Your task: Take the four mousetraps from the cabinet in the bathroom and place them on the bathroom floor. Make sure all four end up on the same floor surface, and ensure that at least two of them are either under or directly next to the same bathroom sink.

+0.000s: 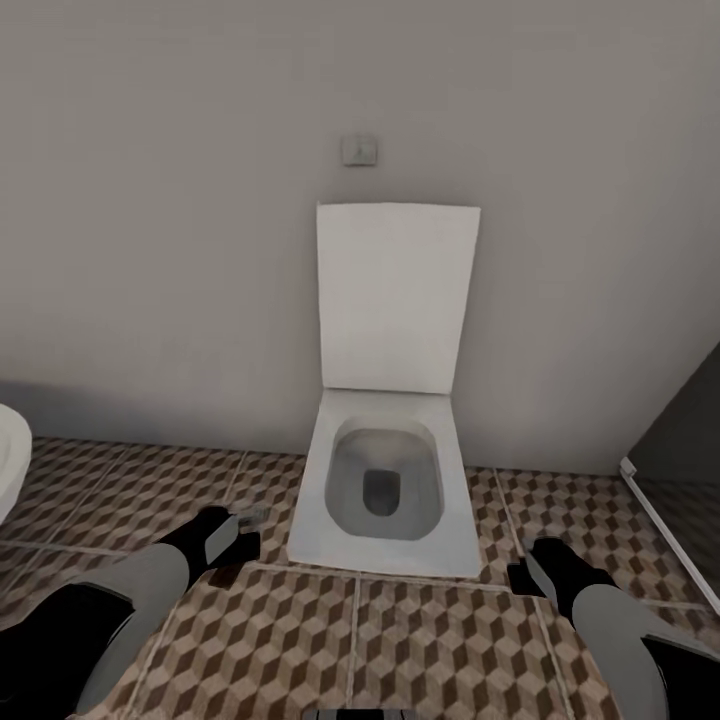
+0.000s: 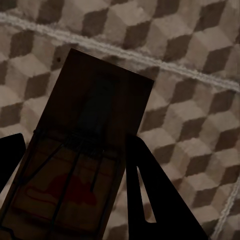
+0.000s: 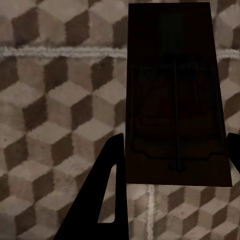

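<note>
1. Nearest, the left gripper [image 1: 232,535] pinches a trap [image 2: 80,165] between its fingers [image 2: 150,190]; the left wrist view shows the tan board, dark wire and red mark held above the floor [image 2: 200,75].
2. The right gripper [image 1: 527,572] pinches a second trap [image 3: 175,105], seen in the right wrist view as a dark board with wire, flanked by a finger on each side and also off the tiles.
3. Count: two traps are in view, one per gripper; the task names four. One toilet [image 1: 385,495], lid up, stands between the arms against the wall. A small plate [image 1: 359,150] sits on the wall above it. At the head view's left edge is a white curved rim [image 1: 8,455]; what it belongs to I cannot tell.
4. Step, as I judge it: carrying this pair across the bathroom to where it will be set down. The robot faces the toilet, not a sink.
5. The next move calls for turning the base until the sink is in front, then lowering each gripper near the tiles, under or just beside the basin, before letting go, so each board lands flat.
</note>
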